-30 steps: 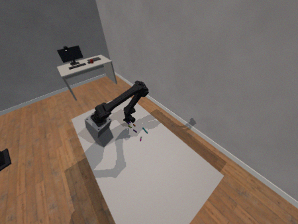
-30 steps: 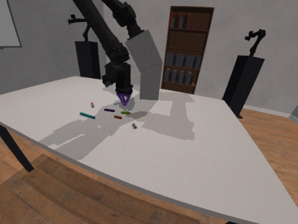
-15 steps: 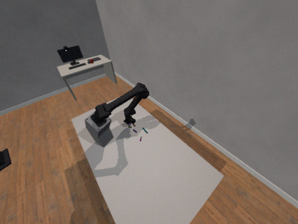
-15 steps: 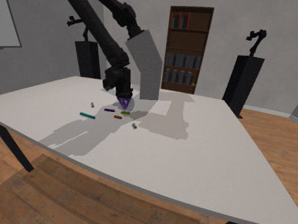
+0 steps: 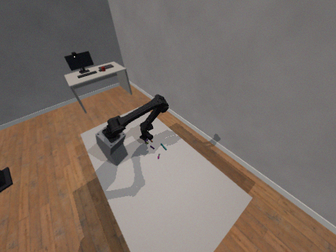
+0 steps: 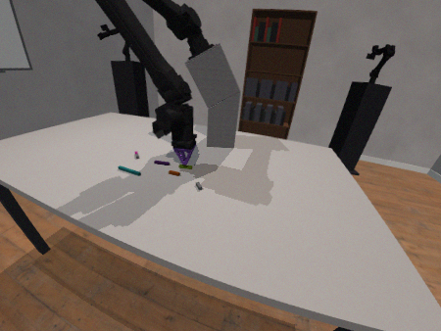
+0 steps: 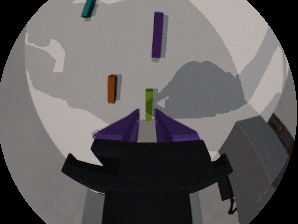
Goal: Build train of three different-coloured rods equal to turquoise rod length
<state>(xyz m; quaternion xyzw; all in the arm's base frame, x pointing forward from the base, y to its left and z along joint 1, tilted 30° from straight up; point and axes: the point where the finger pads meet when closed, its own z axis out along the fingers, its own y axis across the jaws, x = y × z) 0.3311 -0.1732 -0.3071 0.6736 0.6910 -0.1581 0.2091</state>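
The step in hand looks like fetching the lime rod [image 6: 185,166] [image 7: 149,104], which lies flat just beyond and below the end effector [image 5: 147,142] [image 6: 184,164] [image 7: 147,112]. Its fingers stand a little apart with nothing clamped between them. Next it probably needs to sink straight down, keep a finger on each side, then close.

Lime, grey and magenta would make up the turquoise length. The grey rod [image 6: 198,186] lies off one side of the end effector; the magenta rod [image 5: 158,156] [image 6: 136,155] lies well off the other, with a small greyish piece at its end that I cannot identify. In the wrist view, the orange rod [image 5: 151,141] [image 6: 174,172] [image 7: 112,89] is ahead-left of the fingertips, the purple rod [image 5: 152,147] [image 6: 162,163] [image 7: 158,35] farther ahead, and the turquoise rod [image 5: 163,147] [image 6: 129,170] [image 7: 88,7] beyond, leftward. Brushing orange seems the nearest risk.

The bench [image 5: 179,186] [image 6: 294,220] [image 7: 60,100] is matt off-white, crossed by the arm's shadows. Around it are plank flooring, grey walls, a desk with a monitor [image 5: 79,60] and a brown bookshelf [image 6: 306,54].
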